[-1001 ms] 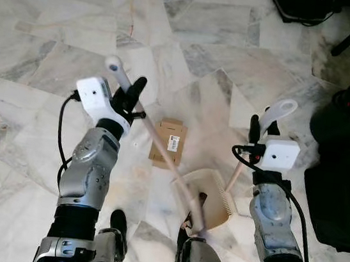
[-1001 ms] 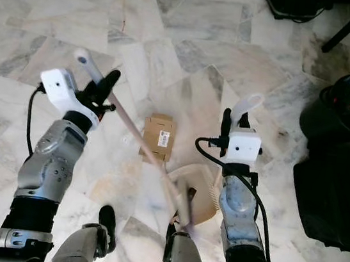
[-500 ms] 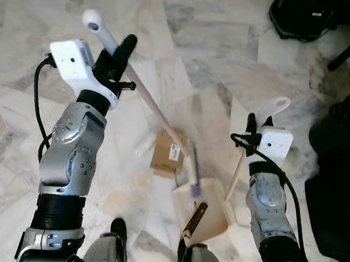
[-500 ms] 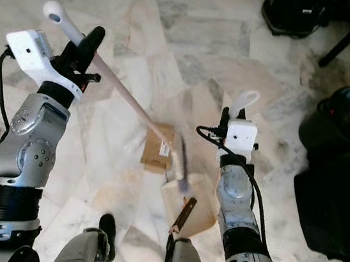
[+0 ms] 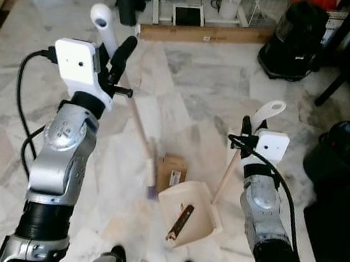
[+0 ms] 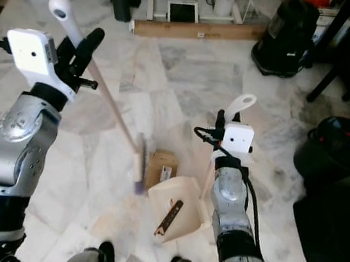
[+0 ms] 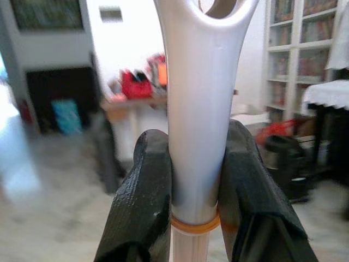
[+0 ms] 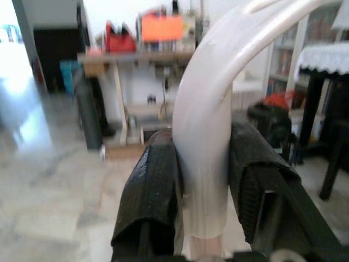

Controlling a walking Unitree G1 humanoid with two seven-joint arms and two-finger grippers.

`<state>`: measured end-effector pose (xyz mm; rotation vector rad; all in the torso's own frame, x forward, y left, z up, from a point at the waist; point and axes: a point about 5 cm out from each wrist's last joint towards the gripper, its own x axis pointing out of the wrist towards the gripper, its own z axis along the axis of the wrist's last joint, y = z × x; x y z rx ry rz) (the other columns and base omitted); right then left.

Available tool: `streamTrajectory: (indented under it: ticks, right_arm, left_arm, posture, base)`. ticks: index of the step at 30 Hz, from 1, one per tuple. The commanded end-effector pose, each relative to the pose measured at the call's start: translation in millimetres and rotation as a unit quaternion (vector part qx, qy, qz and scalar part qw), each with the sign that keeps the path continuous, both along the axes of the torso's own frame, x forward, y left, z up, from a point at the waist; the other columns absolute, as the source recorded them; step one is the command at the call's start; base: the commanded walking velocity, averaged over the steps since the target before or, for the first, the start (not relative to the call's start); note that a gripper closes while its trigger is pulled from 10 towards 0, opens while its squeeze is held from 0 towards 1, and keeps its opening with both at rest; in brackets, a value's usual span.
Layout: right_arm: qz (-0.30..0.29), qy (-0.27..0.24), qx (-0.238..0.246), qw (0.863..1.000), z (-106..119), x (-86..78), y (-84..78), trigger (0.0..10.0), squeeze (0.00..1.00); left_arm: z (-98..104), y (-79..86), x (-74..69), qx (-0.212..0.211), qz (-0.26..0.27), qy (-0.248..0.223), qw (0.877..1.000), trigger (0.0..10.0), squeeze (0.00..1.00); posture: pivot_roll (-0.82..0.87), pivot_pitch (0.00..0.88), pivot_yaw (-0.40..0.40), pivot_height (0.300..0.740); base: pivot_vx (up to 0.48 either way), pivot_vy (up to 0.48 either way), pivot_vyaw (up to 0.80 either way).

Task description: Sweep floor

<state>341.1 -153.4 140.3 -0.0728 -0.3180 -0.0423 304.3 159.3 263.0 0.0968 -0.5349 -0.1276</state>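
The left gripper (image 7: 193, 180) jaws are clamping the white-capped wooden broom (image 5: 138, 126); the right gripper (image 8: 202, 180) jaws are clenching the cream plastic dustpan (image 5: 188, 213) handle — pan grounded as the catch, bristles beside a small brown cardboard box (image 5: 172, 171) on the marble floor (image 5: 192, 101).

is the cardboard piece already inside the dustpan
No, the cardboard piece lies on the floor just beyond the dustpan.

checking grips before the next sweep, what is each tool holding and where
Left tool: long wooden broom, by its white handle top. Right tool: beige plastic dustpan, by its white handle.
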Motion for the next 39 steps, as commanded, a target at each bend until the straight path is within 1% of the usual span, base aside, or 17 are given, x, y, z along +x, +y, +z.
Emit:
streamTrajectory:
  ticks: [1,3,5,7,10,11,13,15,17,21,23,28,29,31,33,35,39]
  right_arm:
    - [0.003,-0.021,0.024,0.999,9,-1.3,4.1,10.0,0.0]
    - [0.005,-0.017,0.036,0.999,7,-2.6,6.9,10.0,0.0]
    - [0.003,-0.017,0.047,0.999,6,-3.6,6.6,10.0,0.0]
    - [-0.009,-0.02,0.08,0.997,8,-6.6,1.5,10.0,0.0]
    - [-0.02,-0.019,0.101,0.994,10,-6.9,-2.5,10.0,0.0]
    - [-0.02,-0.019,0.101,0.994,10,-6.9,-2.5,10.0,0.0]
    - [-0.019,-0.015,0.116,0.993,11,-8.2,-2.2,10.0,0.0]
    - [-0.014,-0.013,0.112,0.993,11,-8.6,-1.1,10.0,0.0]
    - [-0.012,-0.004,0.114,0.993,8,-7.4,2.2,10.0,0.0]
    - [-0.006,-0.008,0.117,0.993,12,-7.4,4.4,10.0,0.0]
    - [-0.004,-0.004,0.121,0.993,11,-7.1,4.1,10.0,0.0]
    - [-0.007,0.001,0.128,0.992,11,-7.0,4.7,10.0,0.0]
    - [-0.007,0.001,0.128,0.992,11,-7.0,4.7,10.0,0.0]
    - [-0.007,0.002,0.125,0.992,11,-7.1,5.0,10.0,0.0]
    - [-0.007,0.003,0.127,0.992,10,-7.6,4.6,10.0,0.0]
    - [-0.008,0.004,0.127,0.992,9,-8.1,4.1,10.0,0.0]
    - [-0.012,0.009,0.131,0.991,7,-9.3,2.9,10.0,0.0]
  left_arm:
    - [-1,3.8,-8.3,0.028,0.02,-0.023,0.999,10.0,0.0]
    - [-21,6.7,-10.1,0.042,0.027,0.002,0.999,10.0,0.0]
    - [-29,8.1,-10.9,0.034,0.03,0.013,0.999,10.0,0.0]
    - [-50,11.6,-12.5,0.025,0.043,0.041,0.998,10.0,0.0]
    - [-64,15.5,-12.7,0.013,0.056,0.06,0.997,10.0,0.0]
    - [-64,15.5,-12.7,0.013,0.056,0.06,0.997,10.0,0.0]
    - [-84,19.3,-14.4,0.021,0.066,0.088,0.994,10.0,0.0]
    - [-90,20.3,-15.1,0.021,0.069,0.096,0.993,10.0,0.0]
    - [-105,28.4,-16.2,-0.001,0.091,0.116,0.989,10.0,0.0]
    - [-102,31.3,-16.2,-0.001,0.097,0.108,0.989,10.0,0.0]
    - [-100,33.0,-14.1,-0.019,0.101,0.103,0.989,10.0,0.0]
    - [-87,18.1,-3.7,-0.139,0.034,0.108,0.984,10.0,0.0]
    - [-87,18.1,-3.7,-0.139,0.034,0.108,0.984,10.0,0.0]
    - [-84,9.8,-1.1,-0.159,-0.003,0.118,0.98,10.0,0.0]
    - [-83,7.0,-0.2,-0.173,-0.02,0.124,0.977,10.0,0.0]
    - [-83,6.0,0.0,-0.182,-0.027,0.127,0.975,10.0,0.0]
    - [-78,9.0,0.3,-0.176,-0.014,0.113,0.978,10.0,0.0]
  posture:
    - [-0.07,0.021,0.04,0.74]
    - [-0.09,0.004,0.045,0.74]
    - [-0.09,0.002,0.045,0.74]
    - [-0.09,0.0,0.043,0.74]
    - [-0.1,0.0,0.042,0.74]
    - [-0.1,0.0,0.042,0.74]
    - [-0.11,0.0,0.039,0.74]
    - [-0.11,0.0,0.037,0.74]
    - [-0.1,0.0,0.032,0.74]
    - [-0.1,0.0,0.032,0.74]
    - [-0.1,0.0,0.026,0.74]
    - [-0.09,0.0,0.023,0.74]
    - [-0.09,0.0,0.023,0.74]
    - [-0.09,0.0,0.025,0.74]
    - [-0.1,0.0,0.03,0.74]
    - [-0.09,0.0,0.03,0.74]
    - [-0.1,0.0,0.032,0.74]
  base:
    - [0.0,0.0,0.0]
    - [0.0,0.0,0.0]
    - [0.0,0.0,0.0]
    - [0.0,0.0,0.0]
    - [0.0,0.0,0.0]
    - [0.0,0.0,0.0]
    - [0.0,0.0,0.0]
    - [0.0,0.0,0.0]
    - [0.0,0.0,0.0]
    - [0.0,0.0,0.0]
    - [0.0,0.0,0.0]
    - [0.0,0.0,0.0]
    - [0.0,0.0,0.0]
    - [0.0,0.0,0.0]
    - [0.0,0.0,0.0]
    - [0.0,0.0,0.0]
    - [0.0,0.0,0.0]
